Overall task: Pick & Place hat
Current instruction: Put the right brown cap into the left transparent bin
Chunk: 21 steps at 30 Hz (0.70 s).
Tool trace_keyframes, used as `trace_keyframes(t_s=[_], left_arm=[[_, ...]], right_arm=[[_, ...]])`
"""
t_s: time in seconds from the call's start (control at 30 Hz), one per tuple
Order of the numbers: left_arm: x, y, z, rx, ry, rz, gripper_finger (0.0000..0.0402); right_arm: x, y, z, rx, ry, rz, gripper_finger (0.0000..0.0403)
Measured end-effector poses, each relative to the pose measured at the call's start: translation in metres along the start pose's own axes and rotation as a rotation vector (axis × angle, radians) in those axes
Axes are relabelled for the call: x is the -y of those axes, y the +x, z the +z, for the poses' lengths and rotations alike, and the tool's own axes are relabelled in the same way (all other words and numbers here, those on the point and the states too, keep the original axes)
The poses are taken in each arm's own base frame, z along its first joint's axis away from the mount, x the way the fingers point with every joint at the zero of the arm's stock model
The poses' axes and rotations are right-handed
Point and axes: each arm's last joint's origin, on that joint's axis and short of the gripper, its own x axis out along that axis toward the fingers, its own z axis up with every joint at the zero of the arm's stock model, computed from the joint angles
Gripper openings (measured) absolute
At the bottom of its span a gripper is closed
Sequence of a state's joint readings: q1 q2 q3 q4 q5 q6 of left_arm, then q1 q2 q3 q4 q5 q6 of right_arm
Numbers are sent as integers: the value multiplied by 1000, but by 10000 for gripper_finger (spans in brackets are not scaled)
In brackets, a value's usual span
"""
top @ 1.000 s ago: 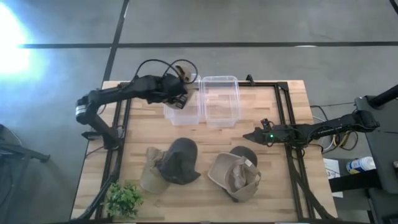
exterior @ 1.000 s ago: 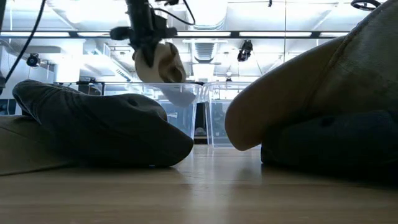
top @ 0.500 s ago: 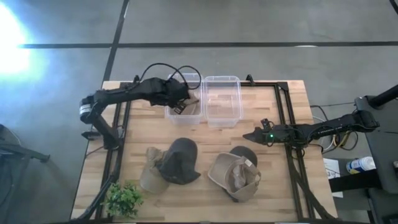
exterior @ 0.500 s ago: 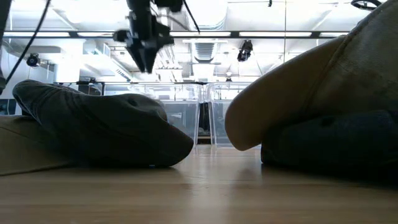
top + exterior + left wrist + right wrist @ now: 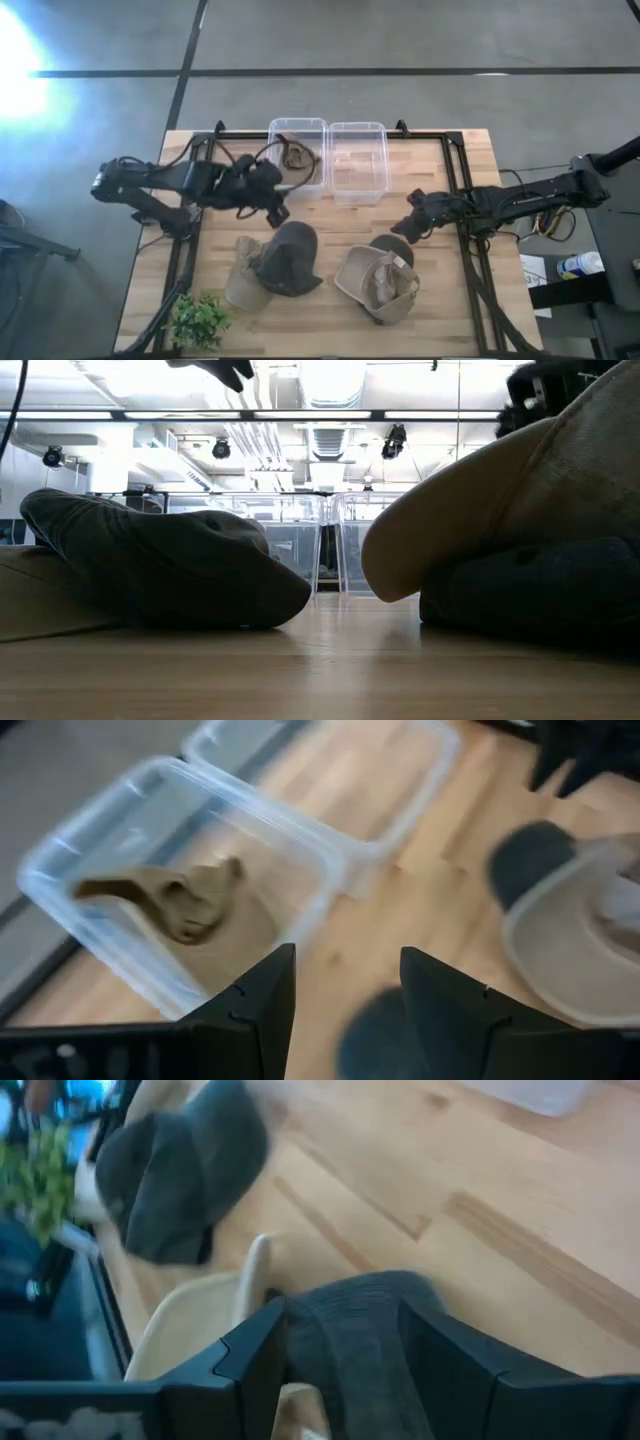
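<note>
A tan hat [image 5: 296, 155] lies crumpled on the floor of the left clear bin [image 5: 290, 182], also seen in the left wrist view [image 5: 185, 902]. My left gripper [image 5: 275, 212] hangs open and empty above the table, just on the near side of that bin. A dark grey hat [image 5: 291, 258] lies on another tan hat [image 5: 243, 275]. A beige hat [image 5: 378, 283] lies crown down, overlapping a dark hat [image 5: 393, 247]. My right gripper [image 5: 410, 226] is open beside the dark hat's far edge, its fingers standing over that hat [image 5: 350, 1330].
A second clear bin [image 5: 357, 162] stands to the right of the first. A small green plant [image 5: 197, 318] sits at the near left corner. Bare wood lies between the bins and the hats. A black frame [image 5: 450, 140] runs round the table.
My left gripper has opened over the left bin and let the tan hat go; the hat has dropped and now lies on the bin's floor. The gripper has then drawn back toward the table's near left. My right gripper has shifted slightly toward the dark hat.
</note>
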<state>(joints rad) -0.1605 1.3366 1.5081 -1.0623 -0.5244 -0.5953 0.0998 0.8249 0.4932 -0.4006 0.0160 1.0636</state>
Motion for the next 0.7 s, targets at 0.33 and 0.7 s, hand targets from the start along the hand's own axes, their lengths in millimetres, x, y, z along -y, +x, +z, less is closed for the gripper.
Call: trace_keyframes(t_s=[0.33, 0.7], left_arm=[[14, 21, -54, -109, -147, -90, 174], [30, 25, -77, -100, -182, -192, 174]], right_arm=[[-33, 35, 11, -256, -145, -4, 187], [-48, 86, 13, -480, -221, -18, 187]])
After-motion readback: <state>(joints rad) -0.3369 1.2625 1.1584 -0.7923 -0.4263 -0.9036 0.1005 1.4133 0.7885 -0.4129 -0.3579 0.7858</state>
